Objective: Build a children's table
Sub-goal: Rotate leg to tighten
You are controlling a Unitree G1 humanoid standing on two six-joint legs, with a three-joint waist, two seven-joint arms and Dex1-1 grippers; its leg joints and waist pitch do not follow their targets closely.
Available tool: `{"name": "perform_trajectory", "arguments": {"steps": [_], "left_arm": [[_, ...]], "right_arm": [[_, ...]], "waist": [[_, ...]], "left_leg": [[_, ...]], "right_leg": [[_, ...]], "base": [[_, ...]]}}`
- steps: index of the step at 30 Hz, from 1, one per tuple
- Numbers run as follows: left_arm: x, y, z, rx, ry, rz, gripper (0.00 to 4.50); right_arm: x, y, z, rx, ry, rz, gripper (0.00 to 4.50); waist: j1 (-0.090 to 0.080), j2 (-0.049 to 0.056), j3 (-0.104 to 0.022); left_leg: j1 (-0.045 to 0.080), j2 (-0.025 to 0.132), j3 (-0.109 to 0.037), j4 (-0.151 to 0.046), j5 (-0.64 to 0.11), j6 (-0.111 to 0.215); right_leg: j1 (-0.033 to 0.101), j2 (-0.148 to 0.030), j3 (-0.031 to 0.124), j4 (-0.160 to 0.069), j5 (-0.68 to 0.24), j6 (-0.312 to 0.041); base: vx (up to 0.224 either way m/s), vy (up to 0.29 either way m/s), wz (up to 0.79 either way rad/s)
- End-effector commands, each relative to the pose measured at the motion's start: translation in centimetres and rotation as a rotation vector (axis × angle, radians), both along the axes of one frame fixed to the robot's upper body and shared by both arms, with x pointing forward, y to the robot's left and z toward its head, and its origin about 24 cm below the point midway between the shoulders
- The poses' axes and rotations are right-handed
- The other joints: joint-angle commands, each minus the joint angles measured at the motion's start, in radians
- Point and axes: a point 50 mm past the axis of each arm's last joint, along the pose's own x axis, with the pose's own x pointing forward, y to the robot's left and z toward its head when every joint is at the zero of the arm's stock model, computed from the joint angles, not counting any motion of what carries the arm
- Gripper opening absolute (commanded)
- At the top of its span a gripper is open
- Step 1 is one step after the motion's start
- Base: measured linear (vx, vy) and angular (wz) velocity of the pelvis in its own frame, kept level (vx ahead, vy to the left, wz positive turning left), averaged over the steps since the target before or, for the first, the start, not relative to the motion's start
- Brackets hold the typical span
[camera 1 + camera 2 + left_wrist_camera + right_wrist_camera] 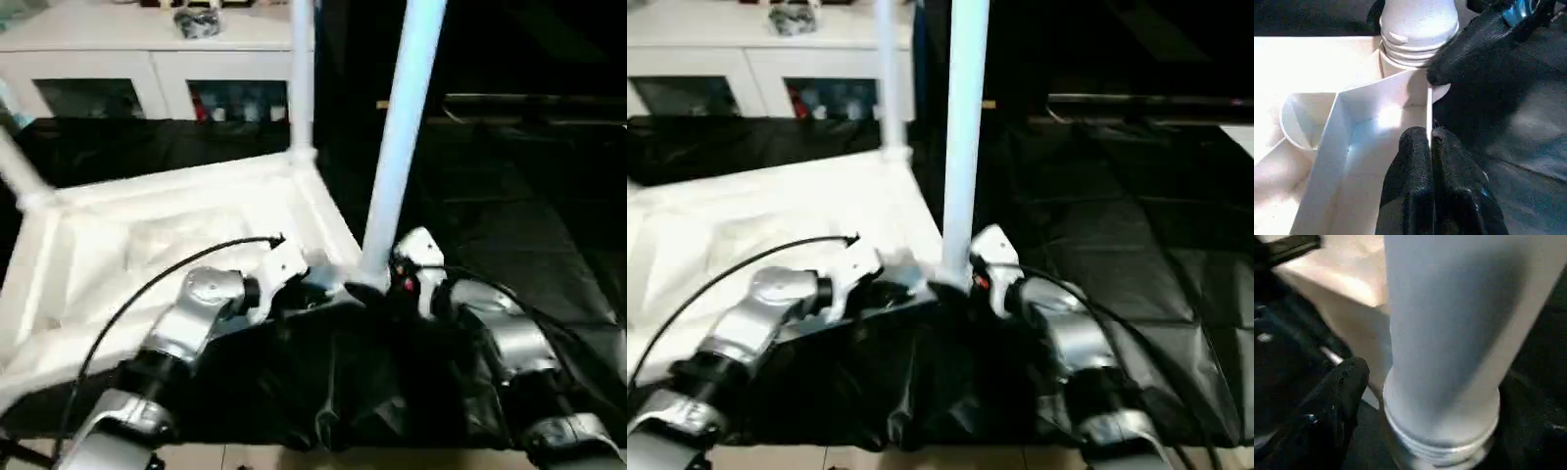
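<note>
Leg (402, 137) upright btwn R gripper (387, 279) fingers, L gripper (1426, 147) pinching tabletop rim (1429, 110)

No writing, label, brand, number or sign can be read on anything here. The white surfaces of the children's table (196, 225) carry no print, and the items behind the glass doors of the white cabinet (147, 69) at about eleven o'clock are too blurred to make out any lettering.
</note>
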Motion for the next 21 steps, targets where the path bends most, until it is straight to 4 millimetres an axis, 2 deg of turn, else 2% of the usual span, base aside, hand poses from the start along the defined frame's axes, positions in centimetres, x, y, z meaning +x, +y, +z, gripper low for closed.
{"name": "perform_trajectory", "arguments": {"steps": [1,3,6,7,8,11,13,18,20,21], "left_arm": [[-0.1,-1.3,1.6,-0.075,-0.057,-0.087,0.00],[-0.3,-0.9,1.6,-0.078,-0.043,-0.113,0.00],[-0.7,-0.3,1.6,-0.074,-0.019,-0.151,0.00],[-0.8,-0.2,1.6,-0.073,-0.015,-0.157,0.00],[-0.8,-0.1,1.6,-0.071,-0.014,-0.158,0.00],[-0.9,0.2,1.7,-0.069,-0.010,-0.168,0.00],[-0.9,0.2,1.7,-0.069,-0.011,-0.167,0.00],[-0.4,-0.1,1.7,-0.068,-0.049,-0.109,0.00],[0.4,-0.7,1.7,-0.059,-0.084,-0.027,0.00],[0.4,-0.7,1.7,-0.059,-0.084,-0.027,0.00]], "right_arm": [[-1.0,1.8,0.5,0.035,0.004,0.175,3.97],[-1.4,1.4,0.5,0.027,0.029,0.222,3.97],[-2.2,1.0,0.3,-0.017,0.061,0.303,3.70],[-2.3,0.9,0.3,-0.023,0.067,0.312,3.70],[-2.4,0.9,0.2,-0.027,0.070,0.318,3.50],[-2.4,0.9,0.2,-0.033,0.066,0.322,3.40],[-2.4,1.0,0.2,-0.034,0.064,0.322,3.16],[-1.9,1.4,-0.1,-0.040,0.032,0.237,2.79],[-1.2,1.8,-0.7,-0.034,0.038,0.100,2.73],[-1.2,1.8,-0.7,-0.034,0.038,0.100,2.73]], "waist": [[0.002,-0.007,-0.054],[0.004,-0.007,-0.054],[0.006,-0.008,-0.055],[0.008,-0.008,-0.055],[0.010,-0.008,-0.056],[0.011,-0.008,-0.055],[0.013,-0.008,-0.055],[0.008,-0.009,-0.054],[0.002,-0.011,-0.054],[-0.001,-0.012,-0.054]], "left_leg": [[0.027,0.096,-0.052,-0.068,-0.191,0.068],[0.026,0.097,-0.052,-0.070,-0.199,0.061],[0.026,0.097,-0.051,-0.071,-0.191,0.058],[0.025,0.097,-0.051,-0.070,-0.188,0.061],[0.025,0.096,-0.051,-0.069,-0.174,0.067],[0.024,0.096,-0.051,-0.069,-0.176,0.065],[0.026,0.096,-0.051,-0.070,-0.184,0.058],[0.026,0.095,-0.053,-0.072,-0.195,0.044],[0.025,0.092,-0.054,-0.071,-0.200,0.036],[0.026,0.093,-0.055,-0.071,-0.201,0.033]], "right_leg": [[0.034,-0.108,0.064,-0.082,-0.177,-0.226],[0.034,-0.107,0.064,-0.081,-0.186,-0.225],[0.033,-0.106,0.063,-0.077,-0.165,-0.229],[0.034,-0.106,0.064,-0.077,-0.160,-0.228],[0.033,-0.108,0.065,-0.076,-0.147,-0.231],[0.033,-0.109,0.064,-0.078,-0.162,-0.229],[0.032,-0.108,0.064,-0.080,-0.173,-0.227],[0.032,-0.108,0.065,-0.080,-0.184,-0.224],[0.032,-0.111,0.066,-0.083,-0.203,-0.222],[0.031,-0.110,0.066,-0.083,-0.205,-0.222]], "base": [[0.000,0.000,0.00],[0.000,0.000,0.00],[0.000,0.000,0.00],[0.000,0.000,0.00],[0.000,0.000,0.00],[0.000,0.000,0.00],[0.000,0.000,0.00],[0.000,0.000,0.00],[0.000,0.000,0.00],[0.000,0.000,0.00]]}}
